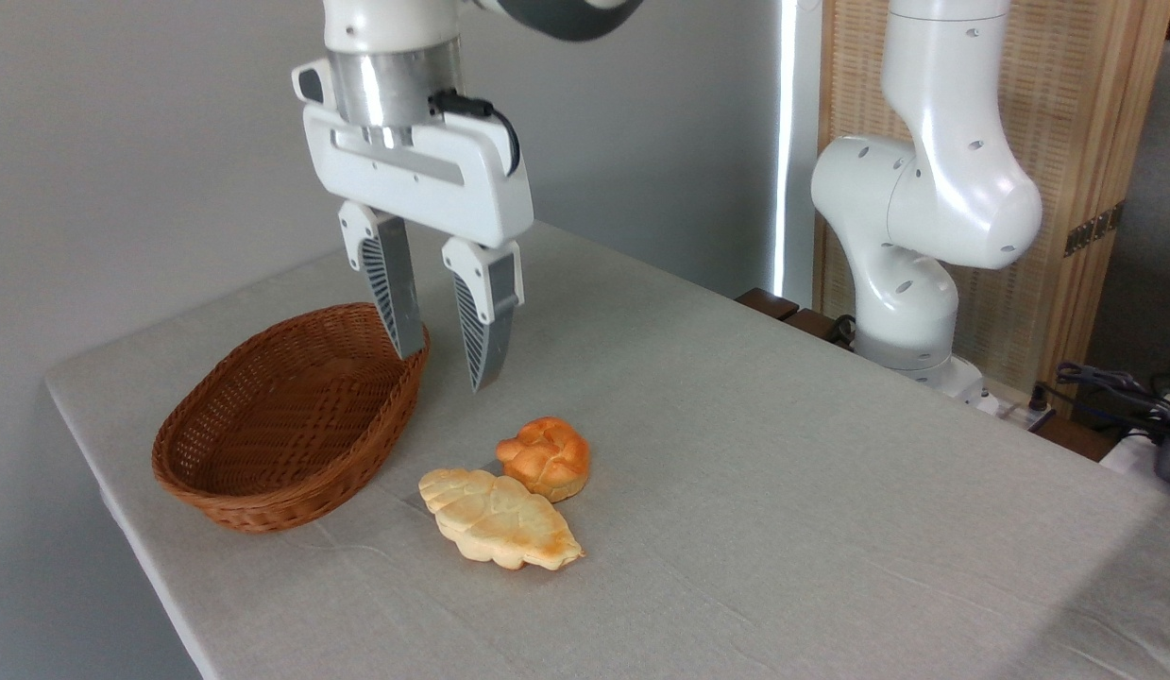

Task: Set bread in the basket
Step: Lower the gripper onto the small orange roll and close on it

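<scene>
Bun (544, 457) on the worktop (783, 491), touching the pale loaf (498, 518) at its lower left, right of the basket (287, 420) and apart from it. No writing readable anywhere. Bare cloth to the right and toward the near edge; worktop's left edge just beyond the basket. Pincer (443, 364) up and left of the bun, over the basket's right rim, parted wide, gripping nothing.
</scene>
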Robot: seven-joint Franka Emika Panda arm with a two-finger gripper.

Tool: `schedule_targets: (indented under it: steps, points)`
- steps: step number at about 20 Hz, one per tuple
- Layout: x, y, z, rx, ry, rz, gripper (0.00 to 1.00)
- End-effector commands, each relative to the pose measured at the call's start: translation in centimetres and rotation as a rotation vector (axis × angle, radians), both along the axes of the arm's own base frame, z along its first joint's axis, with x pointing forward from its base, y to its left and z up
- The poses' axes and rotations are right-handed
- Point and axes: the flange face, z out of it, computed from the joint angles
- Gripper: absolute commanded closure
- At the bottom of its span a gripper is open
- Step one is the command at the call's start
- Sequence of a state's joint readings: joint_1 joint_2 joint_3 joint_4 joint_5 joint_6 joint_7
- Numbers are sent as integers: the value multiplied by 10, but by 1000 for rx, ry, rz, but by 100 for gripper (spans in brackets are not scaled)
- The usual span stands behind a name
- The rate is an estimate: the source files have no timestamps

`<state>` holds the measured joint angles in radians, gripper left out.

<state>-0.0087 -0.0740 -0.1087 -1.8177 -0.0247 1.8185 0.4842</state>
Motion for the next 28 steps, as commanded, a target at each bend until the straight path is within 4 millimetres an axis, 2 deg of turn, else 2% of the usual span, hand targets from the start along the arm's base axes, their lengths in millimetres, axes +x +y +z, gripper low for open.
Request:
schedule_targets:
  steps: [1,5,7,9,16,18,25,26,28]
  points:
    - [-8,-10,-31,3,58,-27,0]
    - [-18,-7,-73,14,130,-77,0]
    - [-24,-5,-100,17,183,-95,0]
    - [-22,-5,-112,15,202,-119,0]
    - [-14,-10,-145,0,243,-123,0]
    - [-13,-19,-154,1,259,-138,0]
    - [-13,-22,-156,3,263,-145,0]
    - [-13,-22,-156,3,265,-147,7]
    - [-13,-22,-156,3,265,-147,45]
